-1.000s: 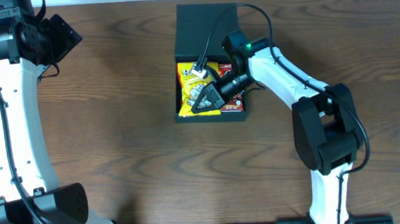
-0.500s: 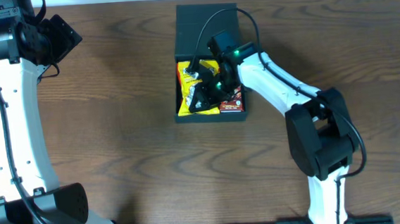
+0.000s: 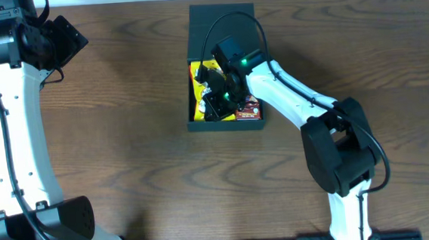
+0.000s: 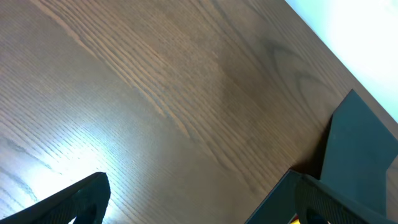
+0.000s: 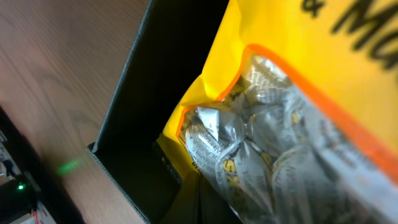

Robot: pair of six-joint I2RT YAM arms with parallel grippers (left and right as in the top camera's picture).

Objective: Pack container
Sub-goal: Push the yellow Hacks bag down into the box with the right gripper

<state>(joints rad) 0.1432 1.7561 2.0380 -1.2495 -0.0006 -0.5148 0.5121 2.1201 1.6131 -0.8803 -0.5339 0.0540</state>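
1. The container (image 3: 228, 126) sits by the middle of the desk's (image 3: 126, 156) far edge. Its flap lid is laid back toward that edge, which leaves the box open for loading from above.
2. The right arm (image 3: 289, 100) reaches in from the near-right side. The right jaws hang low over a yellow snack bag (image 3: 198, 112) on the box's left side, with a red pack (image 3: 251, 111) beside it. This looks like setting the bag down flat.
3. The right wrist view shows the bag's clear window and the dark box wall, and the shut fingertips at the bottom. From overhead the right jaws merge with the shadow, so I cannot tell whether they grip the bag.
4. The left arm (image 3: 7, 127) waits at the far-left corner, out of the way. The left jaws are spread wide and hold nothing. Its view cuts the container off to one corner.
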